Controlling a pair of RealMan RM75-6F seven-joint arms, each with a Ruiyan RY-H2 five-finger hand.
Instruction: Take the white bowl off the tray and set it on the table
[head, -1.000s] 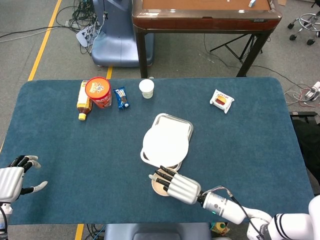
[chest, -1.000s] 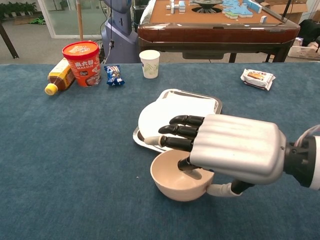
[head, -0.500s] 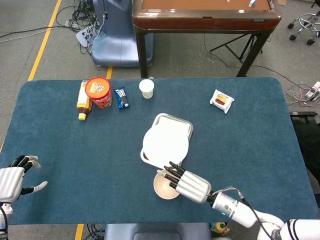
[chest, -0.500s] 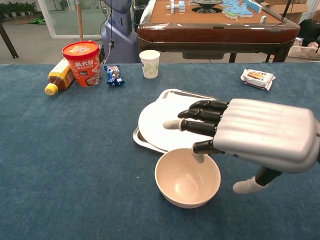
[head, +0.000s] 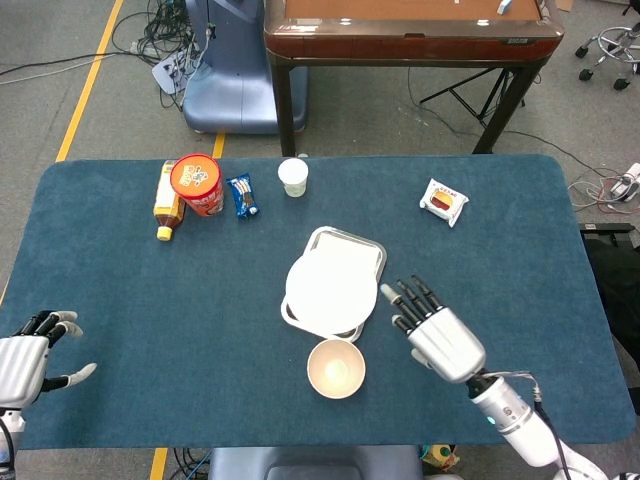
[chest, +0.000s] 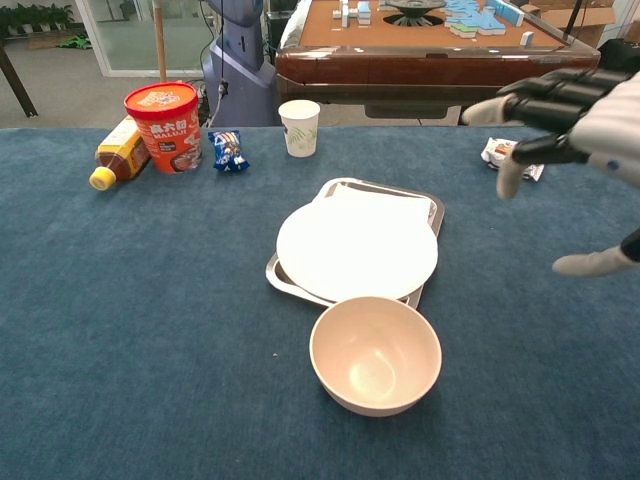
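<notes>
The white bowl (head: 336, 368) (chest: 375, 354) stands upright and empty on the blue table, just in front of the metal tray (head: 367, 247) (chest: 432, 209). A white plate (head: 331, 283) (chest: 356, 250) lies on the tray. My right hand (head: 432, 328) (chest: 575, 110) is open, fingers spread, raised to the right of the bowl and apart from it. My left hand (head: 30, 355) is open at the table's left front edge, far from the bowl.
At the back left stand an orange noodle cup (head: 196, 184) (chest: 163, 126), a yellow-capped bottle (head: 167, 203) (chest: 118, 152) lying flat, a blue snack pack (head: 242, 196) (chest: 229, 150) and a paper cup (head: 293, 177) (chest: 299, 126). A wrapped cake (head: 444, 201) (chest: 515, 157) lies at the back right.
My right hand let go of the bowl, lifted and drew away to the right. The bowl stays on the table in front of the tray. The left hand has not moved.
</notes>
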